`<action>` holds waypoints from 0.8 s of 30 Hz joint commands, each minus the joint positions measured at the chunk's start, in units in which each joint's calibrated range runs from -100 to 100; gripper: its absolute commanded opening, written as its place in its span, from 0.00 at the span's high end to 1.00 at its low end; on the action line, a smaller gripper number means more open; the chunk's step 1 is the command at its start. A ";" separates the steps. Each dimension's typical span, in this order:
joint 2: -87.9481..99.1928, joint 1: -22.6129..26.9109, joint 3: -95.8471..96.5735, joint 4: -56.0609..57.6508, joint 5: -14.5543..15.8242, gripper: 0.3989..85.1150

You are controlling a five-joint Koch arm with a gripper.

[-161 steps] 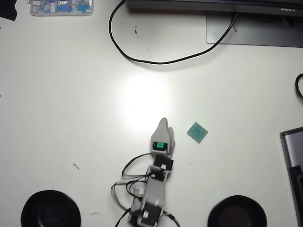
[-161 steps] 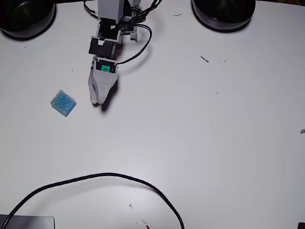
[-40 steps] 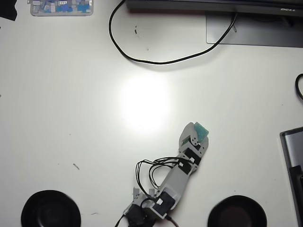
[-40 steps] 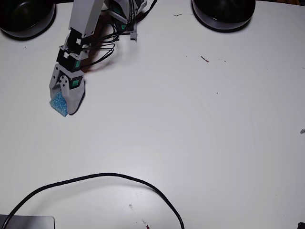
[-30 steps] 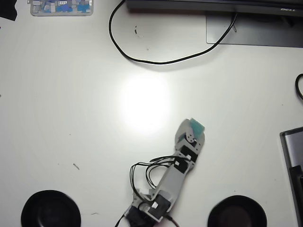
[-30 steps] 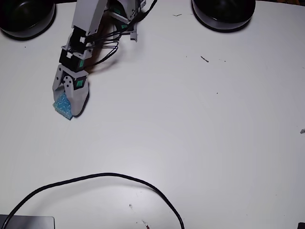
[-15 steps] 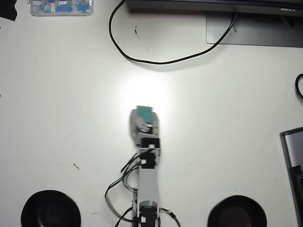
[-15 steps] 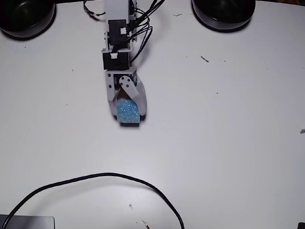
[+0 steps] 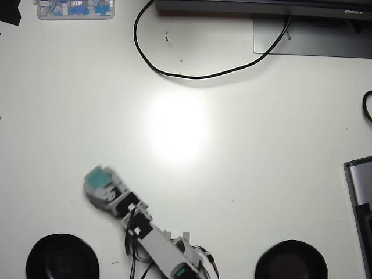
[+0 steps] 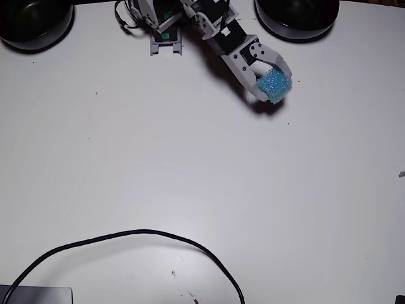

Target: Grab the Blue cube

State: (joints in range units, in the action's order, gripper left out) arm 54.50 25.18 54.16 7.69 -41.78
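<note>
The Blue cube point(image 9: 99, 176) is a small teal speckled block, held off the table between the grey fingers of my gripper point(image 9: 96, 181). In the fixed view the Blue cube point(image 10: 275, 84) shows bright blue in the gripper point(image 10: 272, 85), which is shut on it, with a shadow on the table just below. The arm stretches from its base at the table's near edge toward the upper left in the overhead view, and toward the lower right in the fixed view.
Two black bowls point(image 9: 62, 256) point(image 9: 290, 259) flank the arm's base. A black cable point(image 9: 192, 74) loops across the far table. A clear plastic box point(image 9: 75, 9) of small pieces sits at the top left, a monitor stand point(image 9: 314, 38) at the top right.
The arm has swung with the cube held, from the table's middle to the lower left in the overhead view. The cube stays in the gripper.
</note>
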 commanded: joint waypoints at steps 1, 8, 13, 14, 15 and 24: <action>3.95 2.20 -1.44 0.72 0.15 0.96; 11.30 9.43 -1.35 2.88 0.24 0.96; 13.50 14.11 -1.44 4.09 0.39 0.96; 13.75 14.75 -1.44 4.33 0.39 0.96; 14.27 15.43 -1.44 4.65 0.39 0.96; 15.43 23.05 -3.82 7.69 0.49 0.96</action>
State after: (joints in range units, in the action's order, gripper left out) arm 68.70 47.40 54.16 15.35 -41.29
